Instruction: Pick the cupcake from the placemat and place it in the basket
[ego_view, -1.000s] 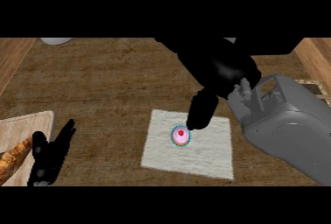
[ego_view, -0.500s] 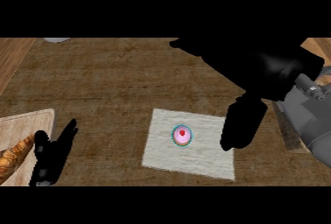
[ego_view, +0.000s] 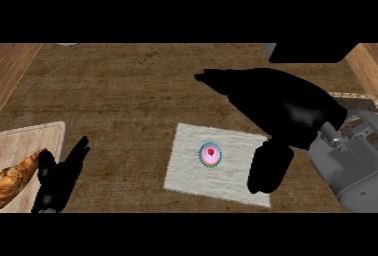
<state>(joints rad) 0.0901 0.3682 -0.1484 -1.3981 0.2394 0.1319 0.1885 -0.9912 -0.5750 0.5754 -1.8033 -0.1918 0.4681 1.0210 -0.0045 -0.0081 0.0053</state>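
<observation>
Fingers of the right hand (ego_view: 284, 107) hang loosely open, thumb beside the pink cupcake (ego_view: 210, 154) on the white placemat (ego_view: 188, 172); nothing held.

Pink-frosted cupcake (ego_view: 210, 155) with a red top and teal rim sits on a pale grey placemat (ego_view: 221, 172); wooden brown counter (ego_view: 125, 95).

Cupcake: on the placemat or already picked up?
On the placemat. The cupcake sits upright on the white placemat, frosting up; the right hand is beside it, not holding it.
</observation>
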